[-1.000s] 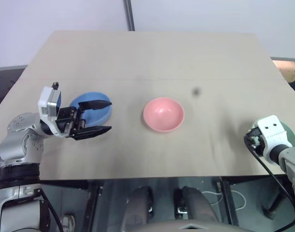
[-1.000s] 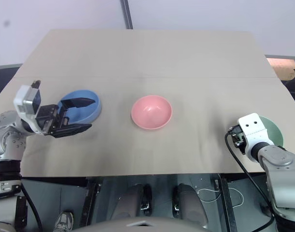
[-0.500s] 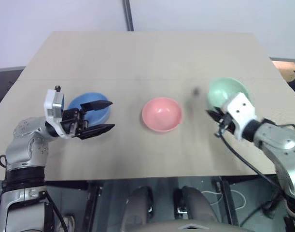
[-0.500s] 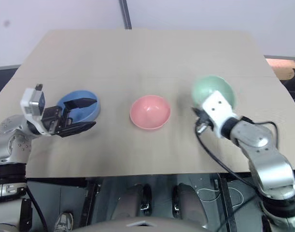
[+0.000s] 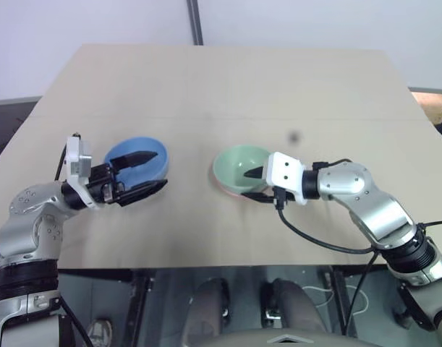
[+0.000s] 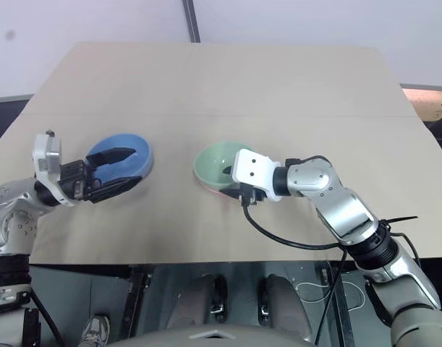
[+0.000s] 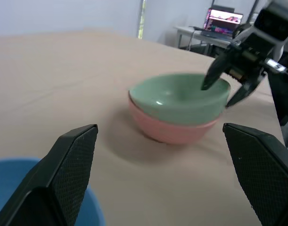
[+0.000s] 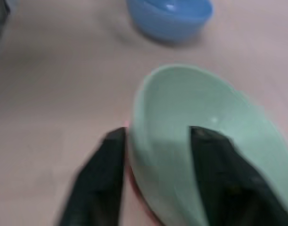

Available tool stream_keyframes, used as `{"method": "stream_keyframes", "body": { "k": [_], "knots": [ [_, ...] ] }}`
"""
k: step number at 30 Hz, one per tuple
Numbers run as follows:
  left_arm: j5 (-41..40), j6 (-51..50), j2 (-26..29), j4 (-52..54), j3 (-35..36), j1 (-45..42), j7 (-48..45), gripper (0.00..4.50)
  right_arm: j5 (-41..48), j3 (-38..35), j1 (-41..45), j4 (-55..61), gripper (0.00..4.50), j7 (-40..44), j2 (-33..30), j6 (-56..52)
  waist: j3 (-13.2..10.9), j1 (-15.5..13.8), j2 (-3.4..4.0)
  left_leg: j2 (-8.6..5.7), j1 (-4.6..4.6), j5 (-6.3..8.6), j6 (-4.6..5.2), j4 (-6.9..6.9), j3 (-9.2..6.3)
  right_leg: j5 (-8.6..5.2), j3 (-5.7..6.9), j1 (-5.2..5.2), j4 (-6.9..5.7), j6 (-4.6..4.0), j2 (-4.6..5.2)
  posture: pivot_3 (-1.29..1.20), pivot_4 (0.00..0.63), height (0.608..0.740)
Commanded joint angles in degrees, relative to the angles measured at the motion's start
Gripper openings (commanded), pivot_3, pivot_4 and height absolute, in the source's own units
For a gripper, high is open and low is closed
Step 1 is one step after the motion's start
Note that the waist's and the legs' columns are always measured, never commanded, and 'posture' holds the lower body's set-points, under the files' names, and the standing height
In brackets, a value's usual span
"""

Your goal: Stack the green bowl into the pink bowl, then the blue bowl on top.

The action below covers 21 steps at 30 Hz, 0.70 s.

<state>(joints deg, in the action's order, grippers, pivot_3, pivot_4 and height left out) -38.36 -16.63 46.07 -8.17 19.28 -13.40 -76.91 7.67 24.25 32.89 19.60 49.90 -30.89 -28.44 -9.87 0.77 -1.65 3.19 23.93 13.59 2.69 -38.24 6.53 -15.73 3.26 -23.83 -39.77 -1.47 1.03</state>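
The green bowl (image 5: 240, 165) sits nested in the pink bowl (image 7: 172, 134) at the table's middle; only a thin pink edge shows beneath it. My right gripper (image 5: 255, 185) is open and straddles the green bowl's right rim, one finger inside, one outside, with a gap to the rim. The blue bowl (image 5: 137, 157) rests on the table to the left. My left gripper (image 5: 152, 172) stands open at the blue bowl's near rim, one finger over its inside and the other outside it, not gripping.
The tan wooden table (image 5: 228, 87) stretches wide behind the bowls. Its front edge runs just below both arms. A black cable (image 5: 315, 242) loops from my right wrist.
My right arm swung left from the table's right edge, carrying the green bowl over and into the pink bowl, and its jaws have parted. The left gripper stayed by the blue bowl.
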Motion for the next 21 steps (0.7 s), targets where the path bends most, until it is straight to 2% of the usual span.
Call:
{"method": "stream_keyframes", "body": {
  "k": [1,2,5,8,11,14,16,18,20,21],
  "knots": [
    [3.30,0.35,1.68,5.13,1.92,2.54,5.81,4.50,2.74,-5.67,0.85,2.58,3.94,-1.16,1.57,1.44,0.00,0.08,0.00,0.01,0.00,0.00,-0.01,0.01,0.00,0.00,0.00,0.00,0.00,0.00,0.00,0.00,0.150,0.740],
    [4.59,0.43,1.87,6.04,1.80,3.33,7.54,4.50,4.82,-7.68,0.61,3.91,4.23,-1.08,1.90,0.34,0.00,0.06,0.00,0.01,0.00,0.00,-0.01,0.01,0.00,0.01,-0.01,0.00,-0.01,-0.01,0.00,0.00,0.150,0.740],
    [11.24,1.32,2.58,9.90,1.53,6.08,15.49,4.50,12.86,-14.87,-0.24,9.52,4.23,-0.90,2.08,-3.79,-0.01,-0.02,0.01,0.01,0.00,0.00,-0.01,0.01,0.00,0.03,-0.01,0.01,0.00,-0.04,0.04,0.00,0.150,0.740],
    [20.65,-5.88,5.94,15.64,-0.52,8.26,26.29,4.50,16.67,-19.01,-2.41,13.18,4.23,-0.73,-0.15,-6.26,0.01,-0.18,-0.03,0.01,-0.01,0.01,-0.01,0.03,-0.05,0.03,0.02,0.03,0.02,-0.05,0.06,0.00,0.150,0.740],
    [26.29,-10.03,9.49,19.05,-4.17,8.37,29.45,4.50,18.07,-20.72,-4.17,14.81,4.23,-1.27,-1.90,-7.32,0.00,-0.21,0.00,0.00,-0.02,0.03,0.02,0.04,-0.06,0.03,0.02,0.05,0.03,-0.05,0.09,0.00,0.150,0.740],
    [31.57,-9.30,13.85,20.55,-9.58,7.27,28.67,4.50,18.34,-21.29,-5.23,15.04,4.23,-2.17,-3.09,-7.43,-0.05,-0.11,0.07,-0.01,-0.06,0.04,0.03,0.06,-0.03,0.03,0.01,0.03,0.01,-0.06,0.12,0.00,0.150,0.740],
    [33.32,-6.35,14.22,20.43,-10.96,6.50,28.85,3.95,18.31,-21.35,-5.75,14.91,4.33,-2.44,-3.67,-7.02,-0.05,-0.12,0.08,0.00,-0.06,0.04,0.02,0.08,-0.03,0.02,0.01,0.01,-0.01,-0.07,0.12,0.00,0.150,0.740],
    [33.26,-6.44,14.40,20.36,-11.59,5.70,27.93,3.19,17.84,-21.30,-6.29,14.65,4.33,-2.74,-4.09,-6.45,-0.05,-0.09,0.08,0.00,-0.06,0.04,0.02,0.13,-0.04,0.02,0.01,-0.01,0.00,-0.09,0.12,0.00,0.150,0.740],
    [33.10,-6.75,14.54,20.10,-11.77,5.17,27.23,2.24,17.70,-21.35,-6.67,14.54,4.33,-3.15,-4.34,-6.25,-0.06,-0.03,0.08,0.00,-0.06,0.02,0.00,0.16,-0.03,0.02,0.00,-0.01,0.02,-0.09,0.12,0.00,0.150,0.740],
    [33.15,-6.29,14.59,19.82,-11.79,4.99,26.91,2.01,17.66,-21.35,-6.78,14.54,4.33,-3.44,-4.40,-6.20,-0.06,-0.03,0.08,0.00,-0.05,0.02,0.00,0.18,-0.02,0.02,0.00,-0.02,0.04,-0.09,0.12,0.00,0.150,0.740]
  ]
}}
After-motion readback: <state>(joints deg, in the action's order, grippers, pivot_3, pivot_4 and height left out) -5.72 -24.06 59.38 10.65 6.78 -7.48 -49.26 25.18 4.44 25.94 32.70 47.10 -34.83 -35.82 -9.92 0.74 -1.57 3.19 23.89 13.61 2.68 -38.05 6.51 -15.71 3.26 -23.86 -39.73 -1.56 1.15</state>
